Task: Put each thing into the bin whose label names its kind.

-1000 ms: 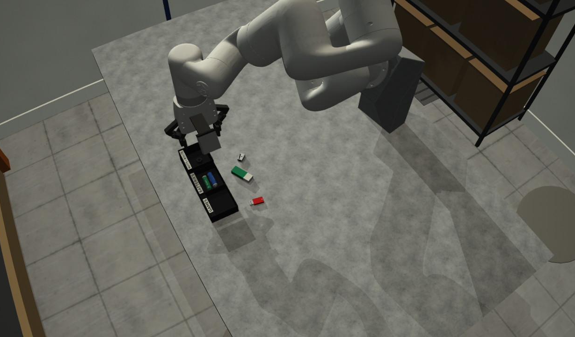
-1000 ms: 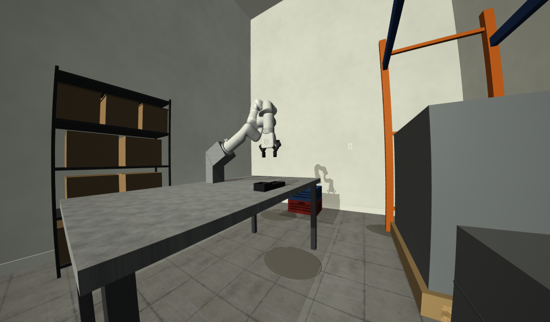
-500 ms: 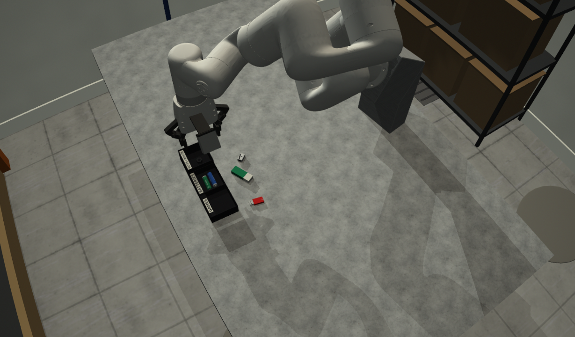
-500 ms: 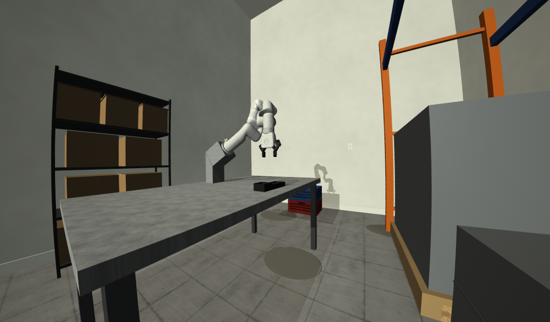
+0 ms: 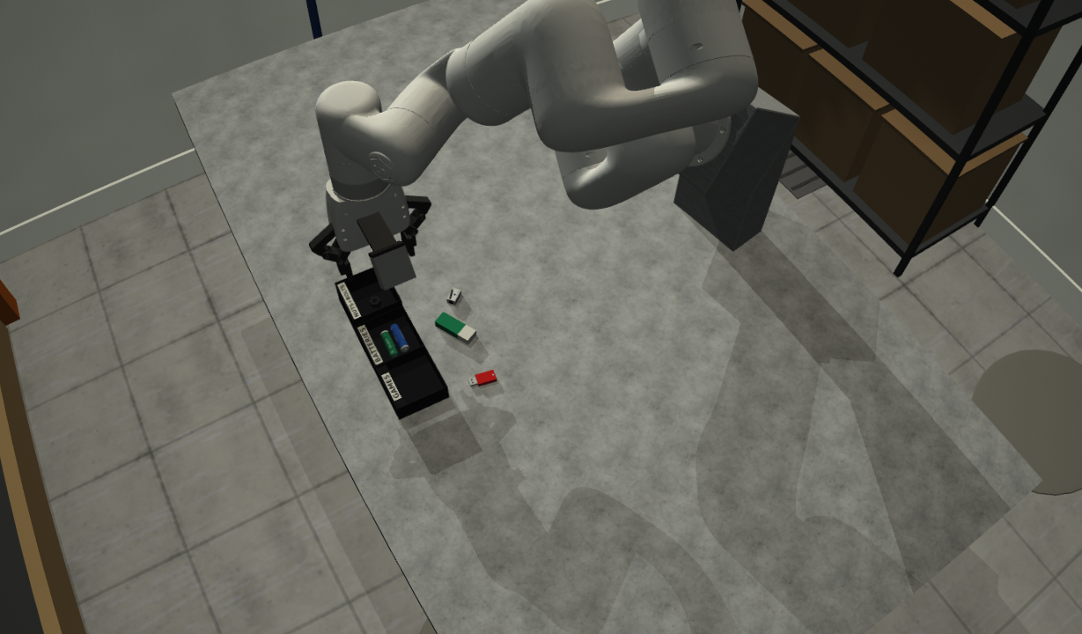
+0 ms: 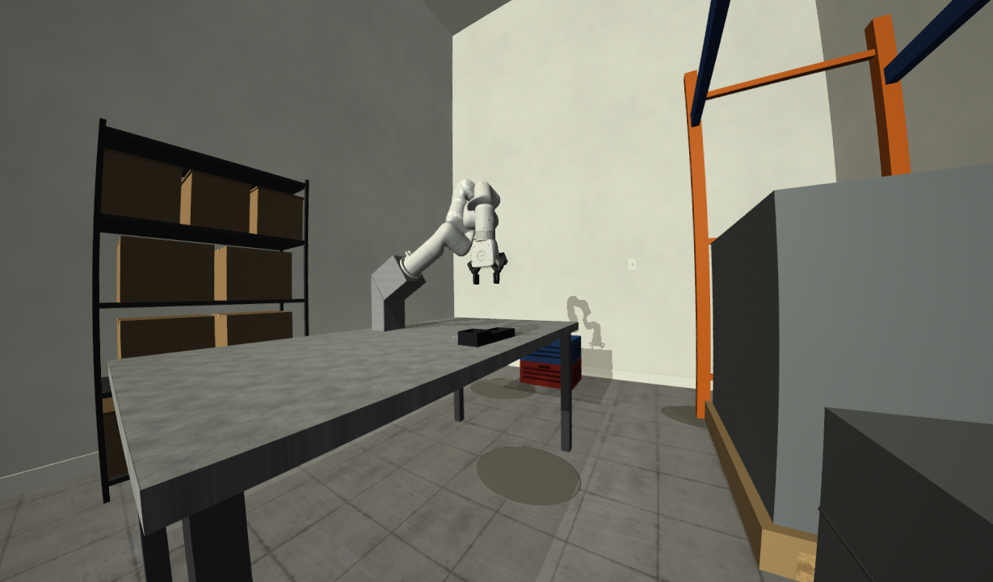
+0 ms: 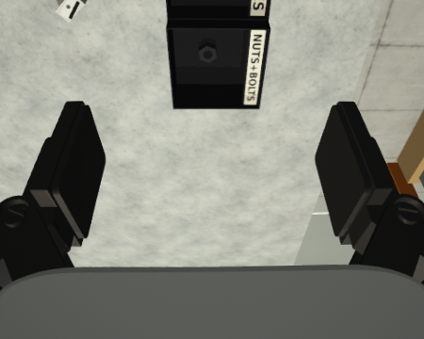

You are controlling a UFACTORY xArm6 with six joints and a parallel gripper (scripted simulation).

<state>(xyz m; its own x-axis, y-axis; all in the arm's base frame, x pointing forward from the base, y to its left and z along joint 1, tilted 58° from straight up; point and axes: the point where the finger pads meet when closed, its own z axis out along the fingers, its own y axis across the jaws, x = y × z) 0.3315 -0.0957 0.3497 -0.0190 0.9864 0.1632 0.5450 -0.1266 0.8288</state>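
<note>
Black two-finger gripper (image 7: 208, 176) hangs wide open and empty above the grey table (image 5: 607, 354). We note blue (image 5: 400, 336) and green (image 5: 387, 342) cylindrical batteries in the black BATTERIES bin (image 5: 377, 347). A green-and-white block (image 5: 455, 326) lies beside it.

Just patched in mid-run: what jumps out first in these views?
The pale grey arm's black gripper hangs wide open and holding nothing, high above the far end of a black three-compartment bin row near the grey table's edge. A blue battery and a green battery lie side by side in the middle BATTERIES bin, and a dark hex nut sits in NUTS+BOLTS.
</note>
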